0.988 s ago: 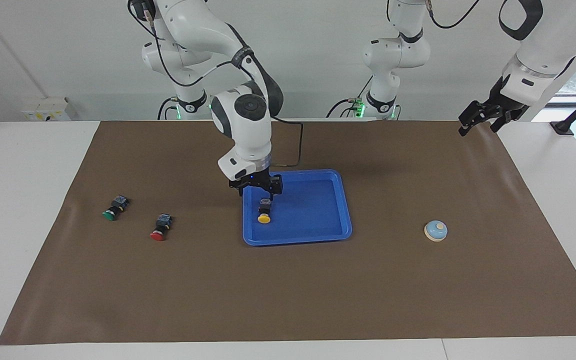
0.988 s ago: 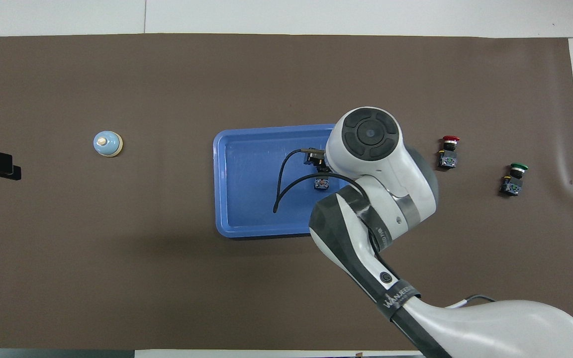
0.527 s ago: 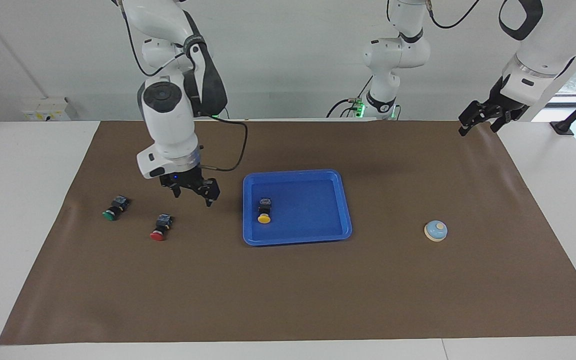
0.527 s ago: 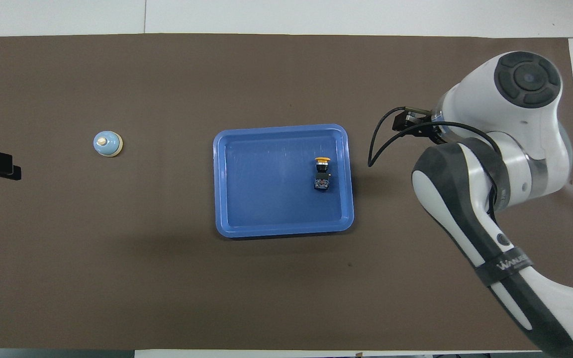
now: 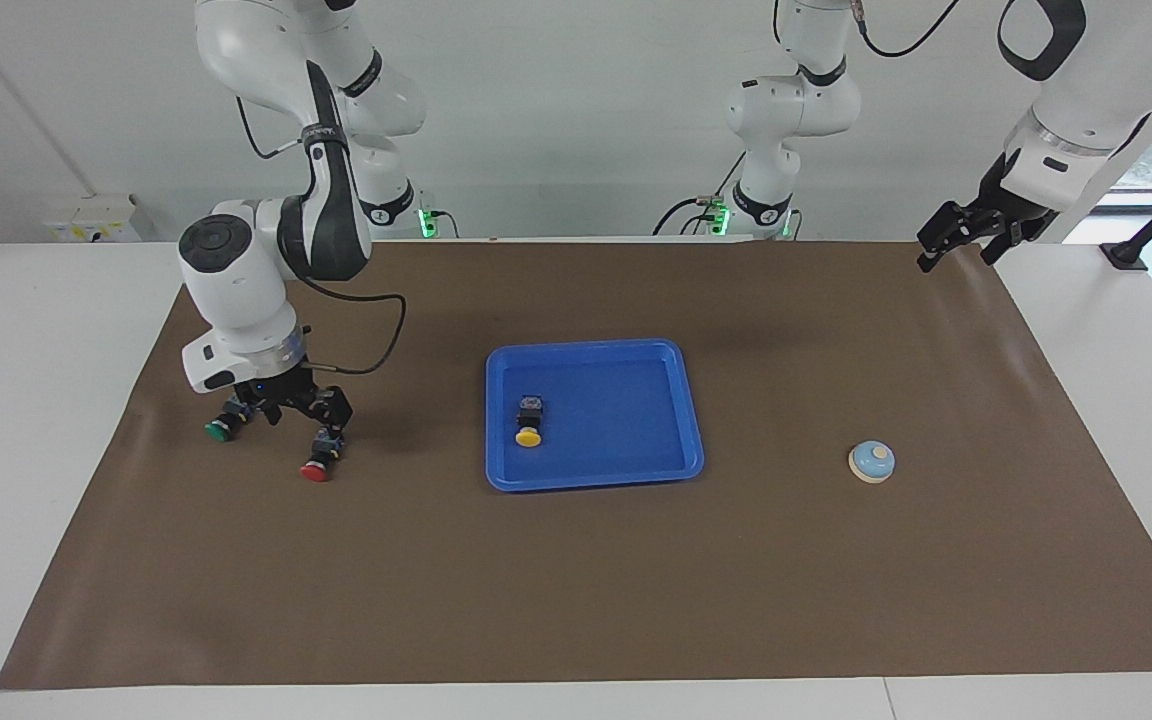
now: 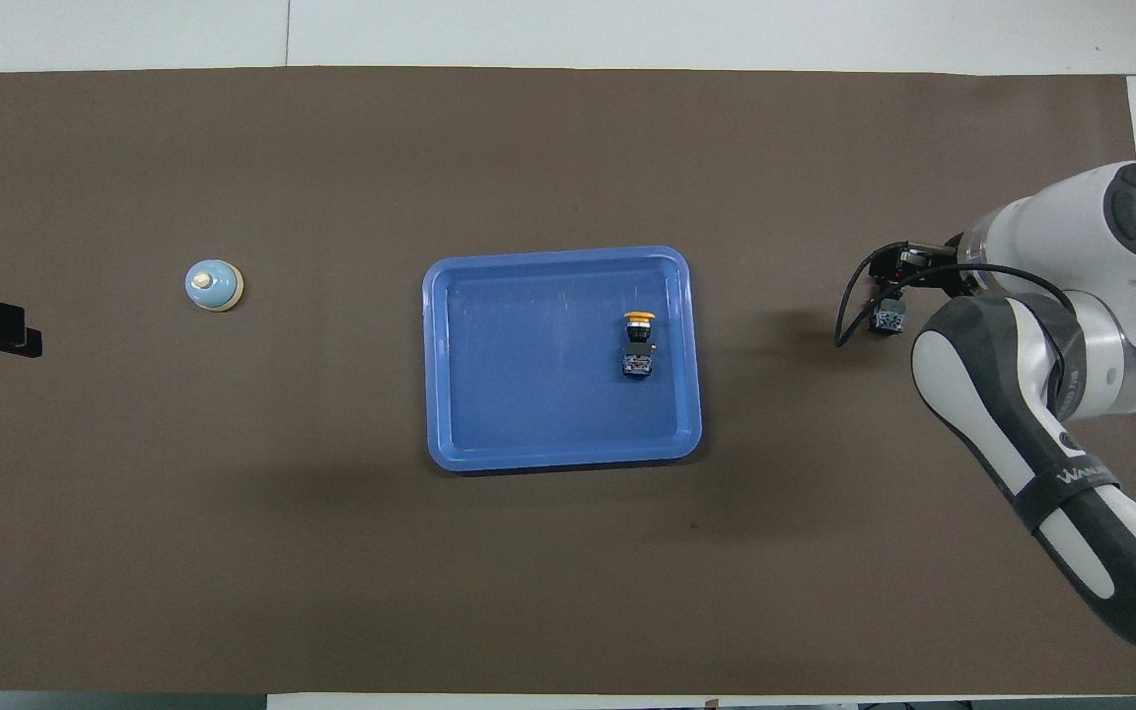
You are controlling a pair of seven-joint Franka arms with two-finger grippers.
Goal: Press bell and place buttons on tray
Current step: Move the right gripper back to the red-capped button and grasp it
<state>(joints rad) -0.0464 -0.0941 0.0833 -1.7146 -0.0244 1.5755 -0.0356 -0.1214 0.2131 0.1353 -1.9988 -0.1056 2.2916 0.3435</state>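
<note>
Facing view
- Right pincer: low over the brown mat at the right arm's end of the table, between the green button and the red button; fingers spread, nothing in them. Judged to be lining up on one of the two; which one I cannot tell.
- Left pincer: waits in the air over the mat's corner at the left arm's end, well apart from everything; jaws apart, empty.
- Yellow button: lies on its side in the tray, toward the right arm's end, so one of three is delivered.
- Yellow button axis: long axis runs straight away from the robots, cap at the end farther from them.
- Green and red axes: both lie on their sides on the mat, roughly parallel, slanted; caps farther from the robots and angled toward the right arm's end.
- Bell: upright on the mat toward the left arm's end, knob up, untouched, within the left arm's likely reach.

Overhead view
- Tray: mid-mat, long side along the table's length.
- Yellow button: cap points away from the robots.
- Red button: only its grey body shows, at the pincer's tips.
- Green button: hidden under the right arm.
- Bell: alone, well apart from the tray.
</note>
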